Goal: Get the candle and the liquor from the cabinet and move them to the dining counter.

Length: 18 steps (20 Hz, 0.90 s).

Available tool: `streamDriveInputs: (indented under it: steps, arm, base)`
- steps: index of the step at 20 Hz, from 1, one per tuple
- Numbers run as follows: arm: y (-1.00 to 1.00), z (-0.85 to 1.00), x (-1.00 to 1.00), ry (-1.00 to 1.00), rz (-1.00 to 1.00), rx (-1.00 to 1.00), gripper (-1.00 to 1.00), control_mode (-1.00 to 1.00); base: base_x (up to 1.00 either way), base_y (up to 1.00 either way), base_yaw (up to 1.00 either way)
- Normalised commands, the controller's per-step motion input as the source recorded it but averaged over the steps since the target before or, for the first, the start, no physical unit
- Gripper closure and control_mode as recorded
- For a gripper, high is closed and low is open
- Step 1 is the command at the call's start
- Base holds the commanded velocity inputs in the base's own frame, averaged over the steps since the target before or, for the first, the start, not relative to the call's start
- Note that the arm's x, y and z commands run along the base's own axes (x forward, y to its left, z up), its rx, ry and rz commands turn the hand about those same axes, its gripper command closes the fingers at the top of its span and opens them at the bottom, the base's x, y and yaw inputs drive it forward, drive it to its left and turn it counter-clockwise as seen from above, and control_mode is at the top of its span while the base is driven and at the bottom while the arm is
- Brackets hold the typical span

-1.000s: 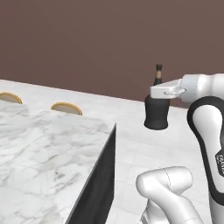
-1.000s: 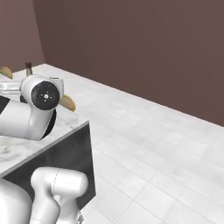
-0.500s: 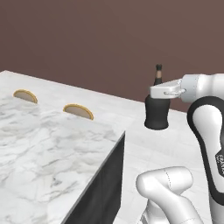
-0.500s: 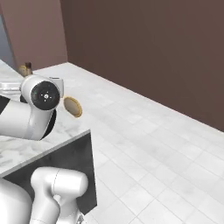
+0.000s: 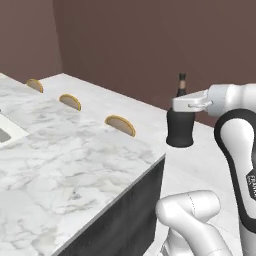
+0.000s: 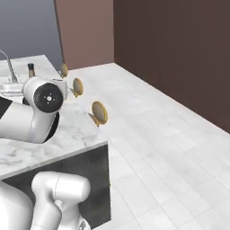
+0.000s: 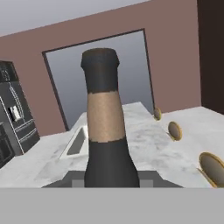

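Note:
The liquor [image 5: 180, 129], a squat black bottle with a thin neck and dark cap, hangs in the air just past the corner of the dining counter [image 5: 65, 165]. My gripper [image 5: 187, 105] is shut on it at the top of the body, below the neck. From the right base, its cap [image 6: 31, 68] pokes up behind my arm. The hand camera has the neck [image 7: 105, 131] straight ahead, with the white marble counter [image 7: 144, 148] and its inset sink [image 7: 78, 142] beyond. The candle and the cabinet are out of view.
Three tan round stools [image 5: 120, 125] [image 5: 71, 101] [image 5: 34, 85] line the counter's far edge. A curved faucet [image 6: 5, 63] rises at the counter's left. Pale tiled floor [image 6: 170, 148] stretches to the right, bounded by dark maroon walls [image 5: 150, 45]. A dark appliance [image 7: 13, 127] stands far left.
The whole scene has shifted as the base moves: more of the counter, a third stool and the sink have come into view. The bottle stays held in the gripper.

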Motion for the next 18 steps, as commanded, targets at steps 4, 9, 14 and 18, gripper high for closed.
streamDriveInputs:
  steps: [4,9,14,18]
  arm:
    - [0.0,0.0,0.0,0.0,0.0,0.0,1.0,1.0]
    - [0.0,0.0,0.0,0.0,0.0,0.0,1.0,1.0]
    - [0.0,0.0,0.0,0.0,0.0,0.0,1.0,1.0]
    - [0.0,0.0,0.0,0.0,0.0,0.0,1.0,1.0]
  base:
    - [0.22,-0.24,0.53]
    - [0.26,-0.27,0.47]
    - [0.32,-0.33,0.37]
    - [0.29,-0.37,0.32]
